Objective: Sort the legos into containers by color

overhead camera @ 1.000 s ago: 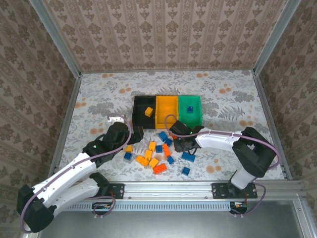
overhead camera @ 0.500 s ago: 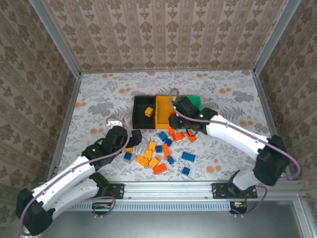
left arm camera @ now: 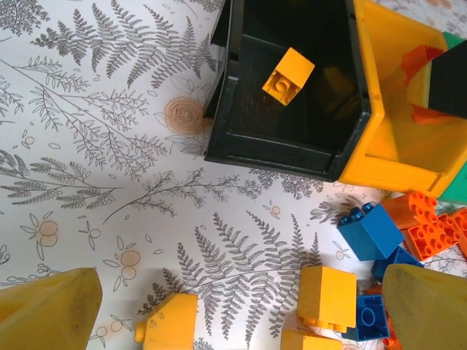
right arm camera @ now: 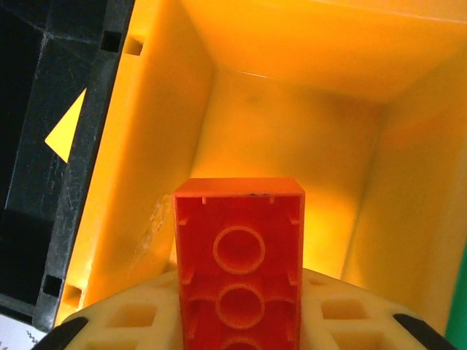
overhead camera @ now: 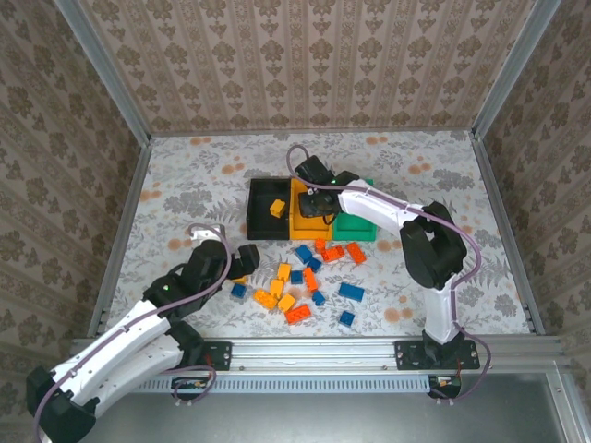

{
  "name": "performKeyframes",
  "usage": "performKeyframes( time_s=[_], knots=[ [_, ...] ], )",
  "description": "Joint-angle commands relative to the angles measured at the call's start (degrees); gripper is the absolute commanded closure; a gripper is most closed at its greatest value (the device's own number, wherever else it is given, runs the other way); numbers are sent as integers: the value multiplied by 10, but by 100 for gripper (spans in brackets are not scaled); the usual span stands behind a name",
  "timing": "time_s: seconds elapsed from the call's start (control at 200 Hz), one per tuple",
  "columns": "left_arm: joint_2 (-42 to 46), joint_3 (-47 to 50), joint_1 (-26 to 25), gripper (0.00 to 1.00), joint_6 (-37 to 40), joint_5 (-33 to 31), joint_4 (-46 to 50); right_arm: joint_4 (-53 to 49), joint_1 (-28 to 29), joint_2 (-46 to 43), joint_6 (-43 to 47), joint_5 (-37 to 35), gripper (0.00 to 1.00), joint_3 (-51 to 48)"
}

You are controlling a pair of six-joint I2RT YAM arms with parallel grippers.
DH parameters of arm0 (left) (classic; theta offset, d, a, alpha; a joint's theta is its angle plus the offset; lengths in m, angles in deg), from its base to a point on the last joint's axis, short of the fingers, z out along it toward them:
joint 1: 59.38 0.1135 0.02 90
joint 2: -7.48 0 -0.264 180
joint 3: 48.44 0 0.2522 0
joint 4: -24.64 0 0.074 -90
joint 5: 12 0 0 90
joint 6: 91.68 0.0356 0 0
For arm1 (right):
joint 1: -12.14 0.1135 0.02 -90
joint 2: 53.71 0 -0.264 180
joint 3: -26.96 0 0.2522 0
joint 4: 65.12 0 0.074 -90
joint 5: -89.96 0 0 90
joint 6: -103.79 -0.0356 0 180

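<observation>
Right wrist view: the right gripper (overhead camera: 316, 205) is clamped on a red-orange brick (right arm camera: 239, 270) and hangs over the open yellow-orange bin (right arm camera: 292, 109). That bin is the middle one of three joined containers (overhead camera: 290, 209) near the far middle of the table (overhead camera: 185, 185). A yellow brick (left arm camera: 288, 75) lies in the black bin (left arm camera: 284, 138). The left gripper (overhead camera: 245, 259), fingers spread wide and empty, hovers at the left edge of the loose legos (overhead camera: 309, 277), on the near side of the bins.

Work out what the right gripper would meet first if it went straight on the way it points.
Probably the floor of the yellow bin: the right gripper, holding a red brick, points straight into it. Depth is unclear.
</observation>
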Motion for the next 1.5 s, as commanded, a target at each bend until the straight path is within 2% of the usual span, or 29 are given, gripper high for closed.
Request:
performKeyframes(
  time_s=[0.0, 0.11, 0.24, 0.465, 0.75, 0.87, 1.065, 1.255, 1.495],
  knots=[
    [5, 8, 4, 0, -10, 5, 18, -22, -4, 7, -4, -17, 61, 27],
    [5, 5, 4, 0, -6, 6, 19, -16, -4, -13, -4, -14, 45, 27],
    [5, -3, 7, 0, 2, 7, 21, -10, -4, -55, -9, -11, 36, 9],
    [6, -14, 8, 0, 12, 11, 16, 11, 4, -188, -34, -1, 31, -106],
    [-6, -9, 10, 0, 12, 19, -11, -18, 29, -363, -74, 23, 28, -338],
    [-20, -7, 13, 0, 11, 23, -19, -33, 42, -398, -91, 36, 28, -422],
    [-46, 2, 22, 0, 0, 40, -42, 15, 61, -383, -98, 63, 26, -494],
    [-58, 1, 31, 0, -3, 50, -41, 48, 68, -330, -74, 50, 25, -489],
    [-53, 10, 40, 0, -7, 54, -40, 48, 73, -298, -48, 103, 25, -473]
  ],
)
